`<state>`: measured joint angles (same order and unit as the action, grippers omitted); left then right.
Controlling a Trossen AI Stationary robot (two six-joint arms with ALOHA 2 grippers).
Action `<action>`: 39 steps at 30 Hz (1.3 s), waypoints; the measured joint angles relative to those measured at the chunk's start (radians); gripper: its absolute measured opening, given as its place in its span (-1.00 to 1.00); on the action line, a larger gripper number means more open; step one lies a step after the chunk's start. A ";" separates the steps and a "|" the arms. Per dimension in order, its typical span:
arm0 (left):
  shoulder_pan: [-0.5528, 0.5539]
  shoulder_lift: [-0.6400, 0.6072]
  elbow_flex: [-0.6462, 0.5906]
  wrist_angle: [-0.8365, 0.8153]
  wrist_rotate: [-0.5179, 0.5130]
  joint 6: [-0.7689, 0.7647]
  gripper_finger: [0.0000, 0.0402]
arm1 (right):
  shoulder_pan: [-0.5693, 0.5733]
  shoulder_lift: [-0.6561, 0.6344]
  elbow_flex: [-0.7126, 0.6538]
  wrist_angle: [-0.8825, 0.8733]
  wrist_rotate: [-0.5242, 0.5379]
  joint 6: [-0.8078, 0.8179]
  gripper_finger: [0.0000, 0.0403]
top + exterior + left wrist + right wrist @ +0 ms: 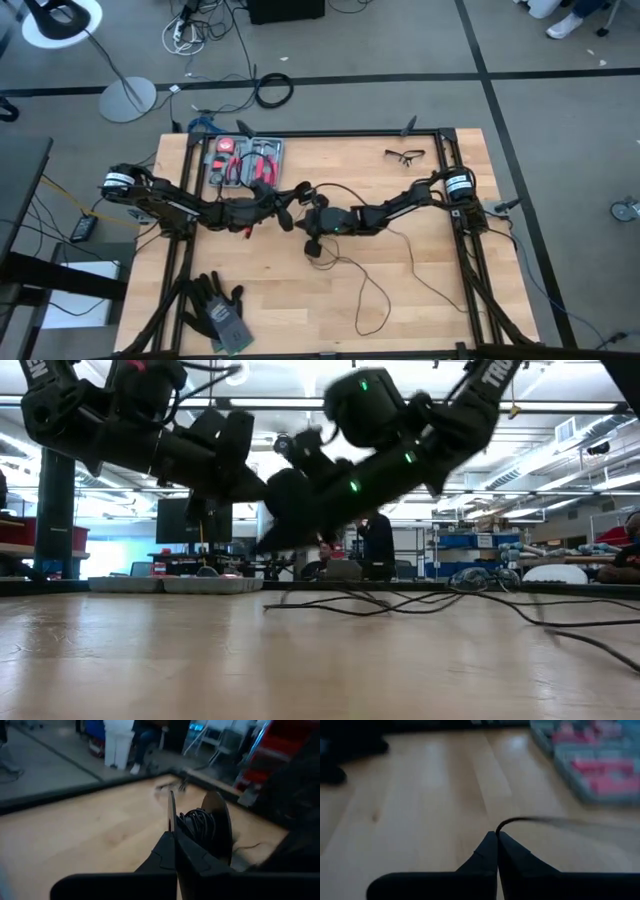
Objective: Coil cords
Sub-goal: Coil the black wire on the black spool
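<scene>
Two arms meet over the middle of the wooden table (420, 300) in the high view, the left gripper (290, 205) and right gripper (312, 210) close together. The thin black cord (375, 290) trails from them in loose loops toward the table's near right part. A tool tray (243, 160) lies at the far edge, glasses (404, 155) farther right, and gloves (215, 308) at the near left corner.

Low view: both arms hang above the table, with cord lying slack on the wood behind them.

Left wrist view: the left gripper (174, 827) is pinched on a flat disc (218, 827) wound with cord.

Right wrist view: the right gripper (497, 835) is pinched on the cord (530, 820), which arcs away from the fingertips.
</scene>
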<state>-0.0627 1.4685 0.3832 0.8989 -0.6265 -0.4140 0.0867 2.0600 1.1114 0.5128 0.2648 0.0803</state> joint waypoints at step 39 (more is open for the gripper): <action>-0.007 0.000 -0.017 -0.140 0.089 -0.059 -1.00 | -0.054 -0.308 0.014 -0.574 0.259 0.014 -1.00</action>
<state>-0.0699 1.4681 0.3660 0.7593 -0.5373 -0.4732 0.0322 1.7523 1.1255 -0.0612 0.5236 0.0945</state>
